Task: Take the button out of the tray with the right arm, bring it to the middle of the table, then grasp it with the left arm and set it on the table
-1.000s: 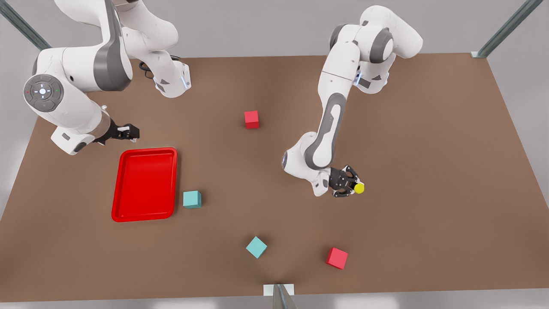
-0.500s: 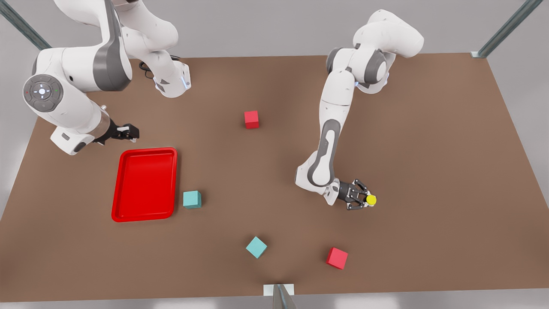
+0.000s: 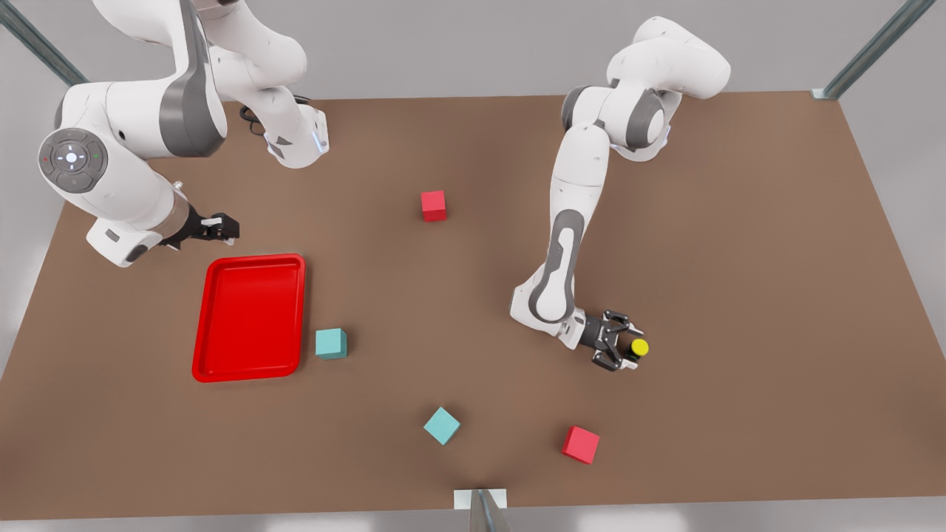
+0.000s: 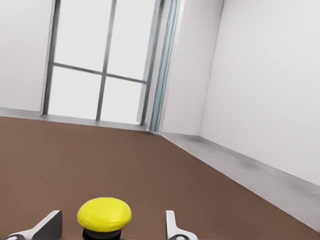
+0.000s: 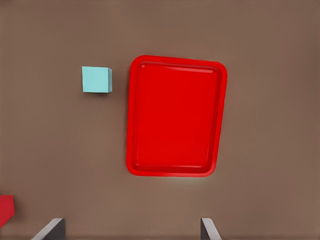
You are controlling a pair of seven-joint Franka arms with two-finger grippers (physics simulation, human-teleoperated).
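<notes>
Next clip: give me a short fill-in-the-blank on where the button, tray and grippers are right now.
1. The button has a ____ cap.
2. The left gripper has its fingers spread on either side of the ____.
3. The red tray holds ____ objects.
4. The right gripper, open, waits beside the far end of the ____.

Missing words: yellow; button; no; tray

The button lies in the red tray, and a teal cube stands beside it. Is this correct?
No: the front view shows the button inside the open left gripper, far from the tray, where the right gripper waits. The teal cube stands beside the tray.
</notes>
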